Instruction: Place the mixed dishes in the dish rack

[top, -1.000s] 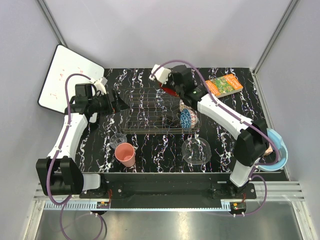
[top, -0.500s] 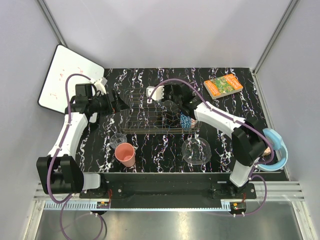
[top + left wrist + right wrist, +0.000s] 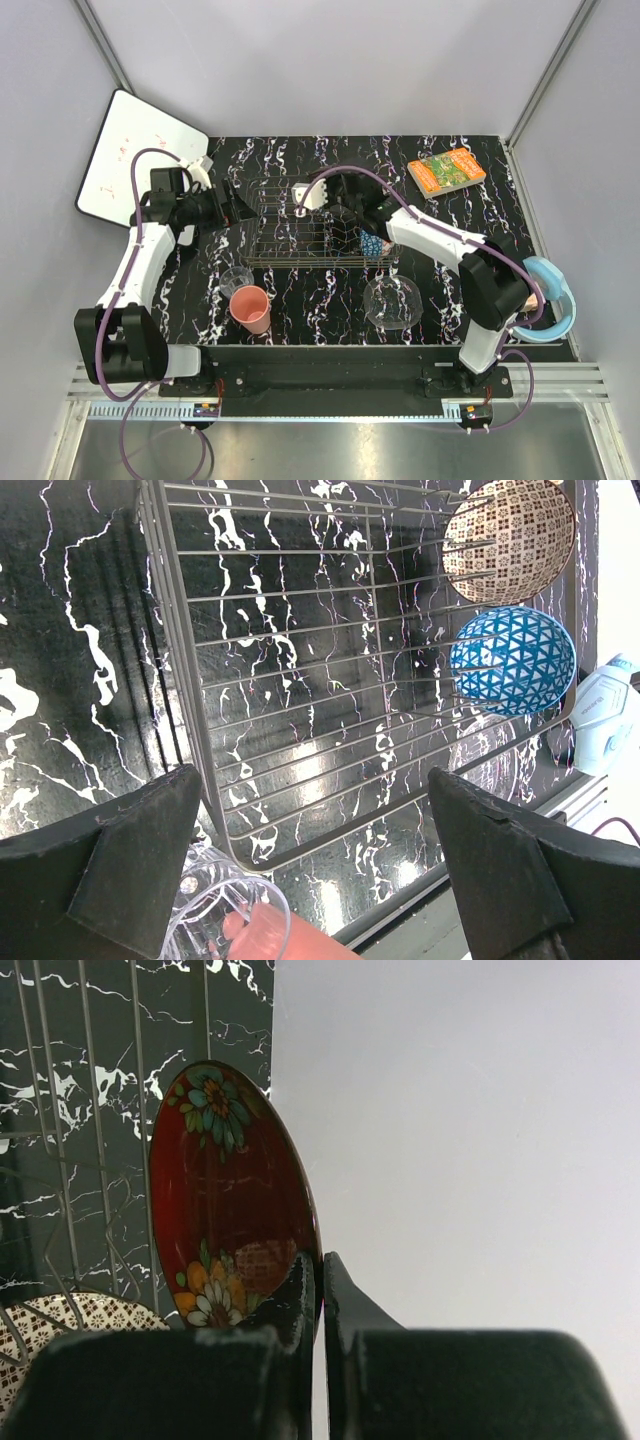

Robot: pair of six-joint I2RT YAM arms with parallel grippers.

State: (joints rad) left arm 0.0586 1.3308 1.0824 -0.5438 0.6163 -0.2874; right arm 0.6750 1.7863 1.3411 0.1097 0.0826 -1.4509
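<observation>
My right gripper (image 3: pixel 322 1278) is shut on the rim of the red flower-rimmed dish (image 3: pixel 228 1195) and holds it on edge over the dish rack (image 3: pixel 290 230), next to the tan-red patterned bowl (image 3: pixel 75 1320). In the top view this gripper (image 3: pixel 343 215) hangs over the rack's right half. The blue patterned bowl (image 3: pixel 513 660) and the tan-red bowl (image 3: pixel 510 535) stand in the rack's right end. My left gripper (image 3: pixel 240 207) is open and empty at the rack's left end. The pink cup (image 3: pixel 250 308), small clear glass (image 3: pixel 237 280) and clear glass plate (image 3: pixel 392 300) stand on the table in front of the rack.
A white board (image 3: pixel 135 155) leans at the far left. An orange-green book (image 3: pixel 447 170) lies at the far right. A light blue round thing (image 3: pixel 555 300) sits by the right edge. The walls close in on three sides.
My right arm has swung left and down, bringing the red dish from behind the rack to over its right half. The left arm has not moved.
</observation>
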